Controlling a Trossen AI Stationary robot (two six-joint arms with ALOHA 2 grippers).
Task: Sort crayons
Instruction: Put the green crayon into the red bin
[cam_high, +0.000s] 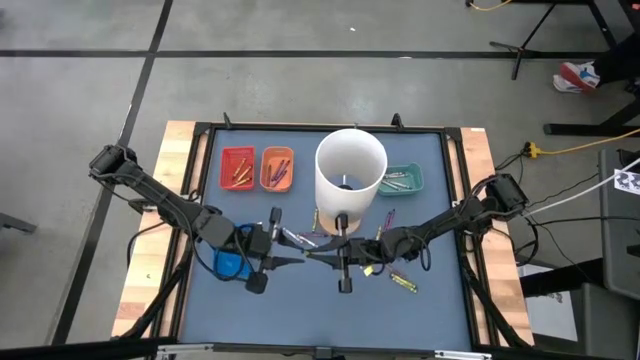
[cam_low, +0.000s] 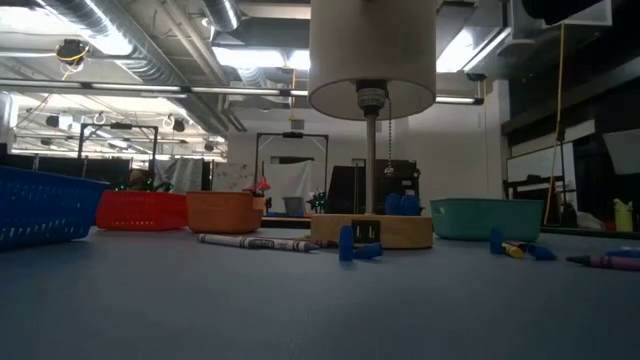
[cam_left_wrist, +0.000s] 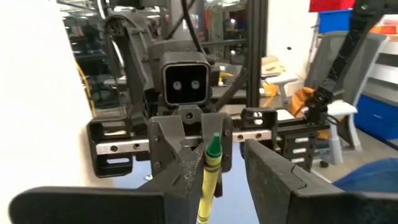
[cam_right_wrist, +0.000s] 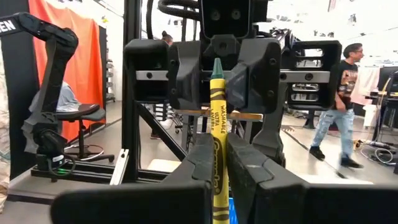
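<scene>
- Centrally, above the mat and just in front of the lamp: both grippers nose to nose, fingertips almost meeting.
- Right gripper: reaching in from the right side, fingers pressed together on a yellow crayon with a green tip.
- Crayon: lifted off the mat, standing crosswise between the two grippers, its label facing the right wrist view, its tip clear of the right fingers.
- Left gripper: reaching in from the left side, fingers apart, one on each side of the same crayon. One finger close against it, a plain gap at the other, so no clamp there.
- On the mat, loose: a grey crayon just beside the lamp's base and near the left gripper, a purple crayon right of the lamp, yellow crayons under and in front of the right arm.
- Along the far edge: red tray and orange tray side by side left of the lamp, each with crayons inside. Teal tray right of the lamp, with greyish sticks in it.
- Blue basket: on the mat under the left arm. Cannot tell what lies in it.
- Beyond the table, in the right wrist view: a person mid-stride on the floor, well apart from the arms.
</scene>
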